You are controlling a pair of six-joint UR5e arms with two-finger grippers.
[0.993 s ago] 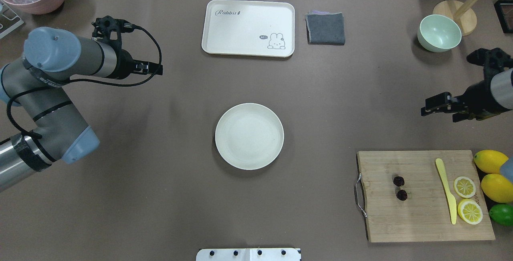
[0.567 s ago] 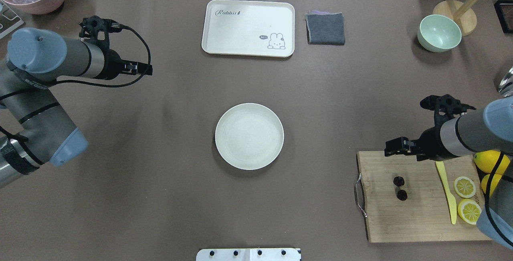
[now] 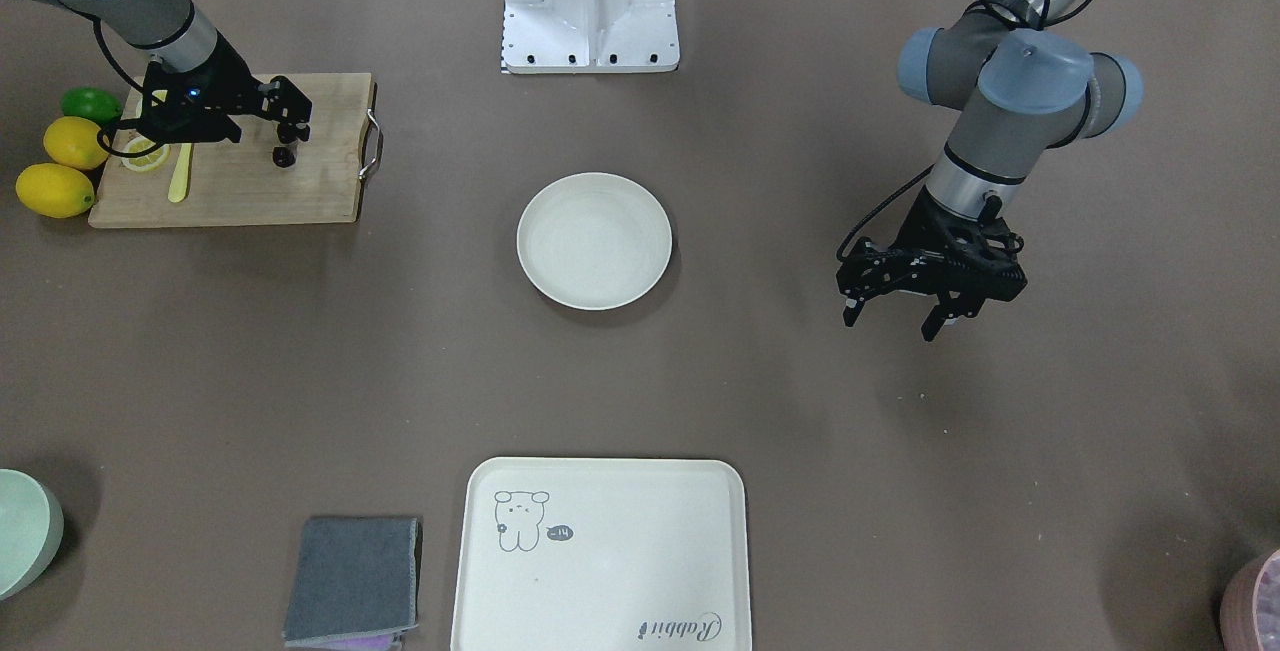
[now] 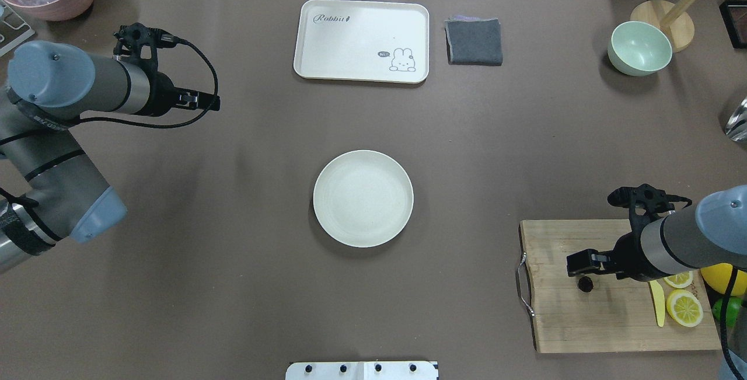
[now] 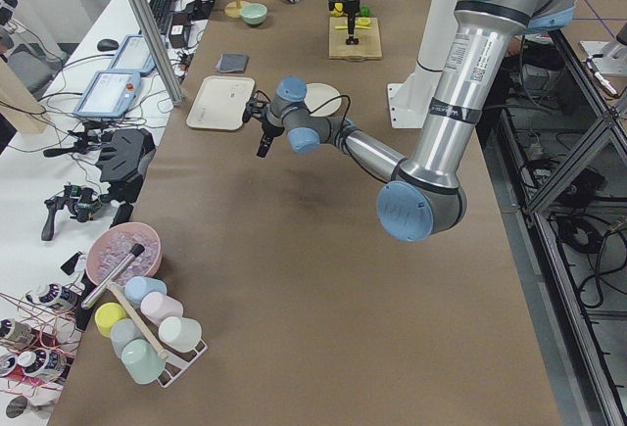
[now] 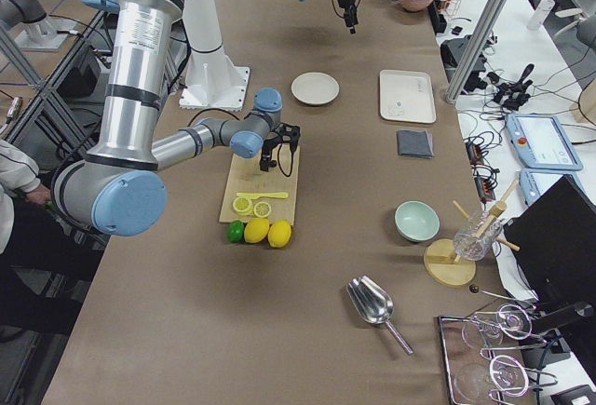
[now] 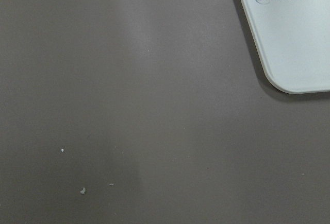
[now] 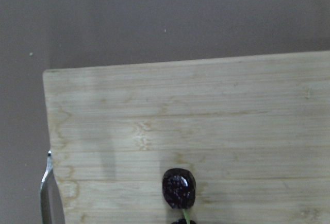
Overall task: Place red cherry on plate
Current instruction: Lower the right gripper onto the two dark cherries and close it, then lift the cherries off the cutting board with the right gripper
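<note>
The red cherry (image 4: 585, 284) is a pair of tiny dark fruits on a thin stem, lying on the wooden cutting board (image 4: 583, 321) at the table's right. My right gripper (image 4: 579, 264) hovers open just above it and covers the farther fruit from overhead. The right wrist view shows one dark cherry (image 8: 179, 188) at its bottom edge. The round cream plate (image 4: 363, 198) sits bare at the table's middle, well to the left of the board. My left gripper (image 3: 890, 323) hangs open above bare table on the left, far from both.
Lemon slices (image 4: 684, 307), a yellow knife (image 4: 657, 304) and whole lemons (image 3: 55, 189) crowd the board's right end. At the back are a rabbit tray (image 4: 362, 40), a grey cloth (image 4: 474, 41) and a green bowl (image 4: 639, 47).
My right arm has swung from near the green bowl down over the cutting board and now sits above the cherries. The left arm drew back slightly to the left.
</note>
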